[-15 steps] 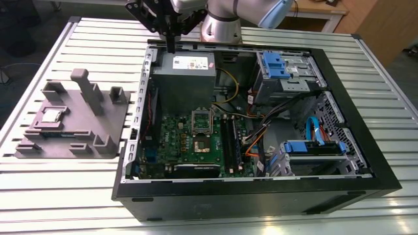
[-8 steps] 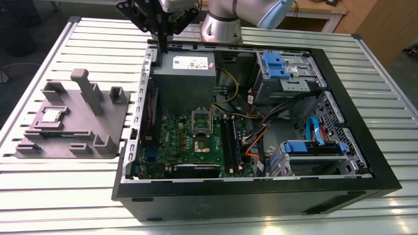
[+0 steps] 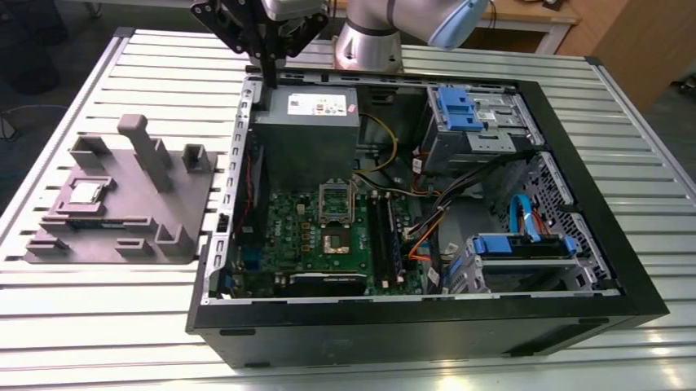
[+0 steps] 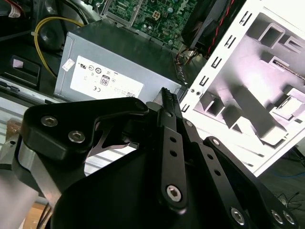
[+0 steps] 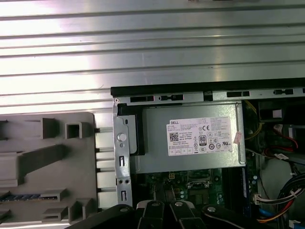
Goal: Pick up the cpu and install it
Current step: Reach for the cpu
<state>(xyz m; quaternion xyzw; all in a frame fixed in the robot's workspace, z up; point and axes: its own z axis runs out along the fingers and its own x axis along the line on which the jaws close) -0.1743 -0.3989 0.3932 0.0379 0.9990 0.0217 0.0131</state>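
Ribbed aluminium surface (image 3: 163,73): bright, long parallel slats. On it lies a black steel PC case (image 3: 435,330), side panel off, open face up. Just beside it, on the exterior view's left, is a matte grey plastic fixture block (image 3: 179,199) w/ upright posts and recessed pockets. Inside the case, a grey sheet-metal PSU (image 3: 305,134) w/ white label sits next to a green motherboard (image 3: 288,236). The black gripper (image 3: 267,80), a bolted linkage, hangs over the case rim near the PSU, jaws pressed together w/ nothing between them. The cpu (image 3: 85,193) is a small flat square w/ silver-grey metal top and pale edge. It lies flat in a fixture pocket, well apart from the gripper.
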